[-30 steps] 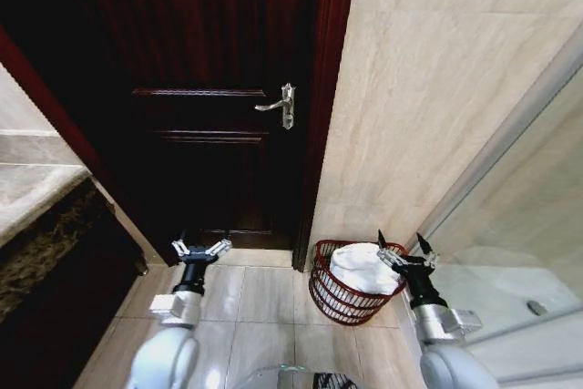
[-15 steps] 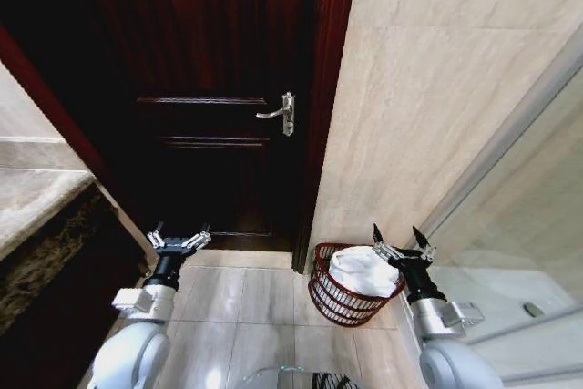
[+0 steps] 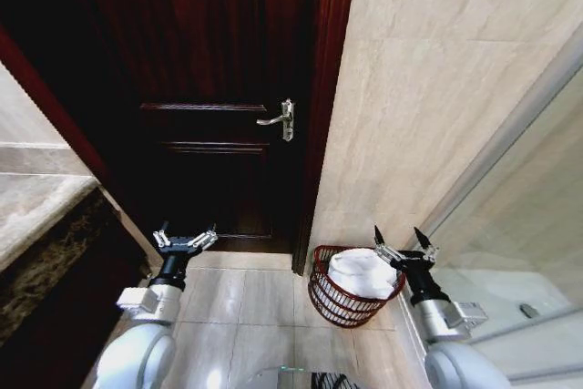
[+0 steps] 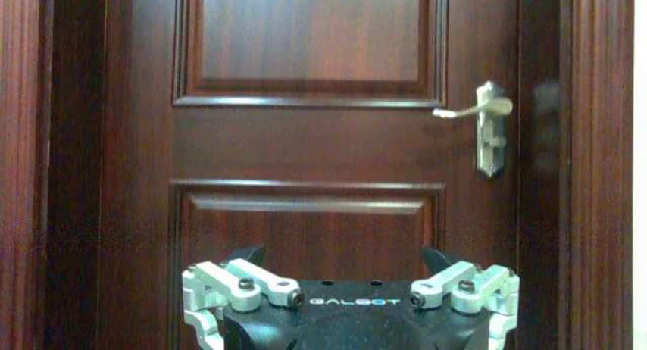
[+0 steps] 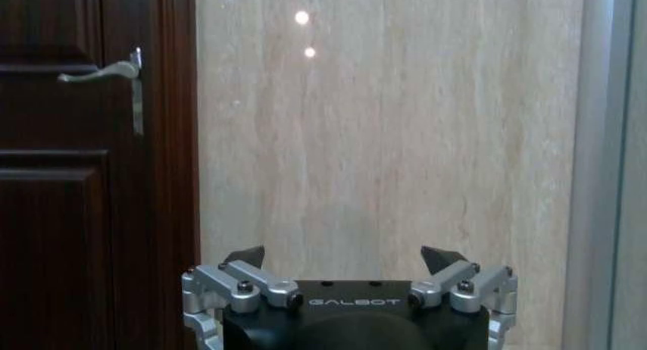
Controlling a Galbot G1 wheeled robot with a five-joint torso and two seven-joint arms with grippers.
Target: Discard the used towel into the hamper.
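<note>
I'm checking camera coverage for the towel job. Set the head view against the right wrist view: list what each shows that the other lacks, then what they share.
Head view alone: the small red-brown woven hamper on the tiled floor by the door frame, the white towel lying inside it, the open left gripper held low before the door, and the stone counter on the left.

Right wrist view alone: nothing of the task's things that the head view lacks.

Both: the open, empty right gripper, the dark wooden door, its silver lever handle, and the beige marble wall.
</note>
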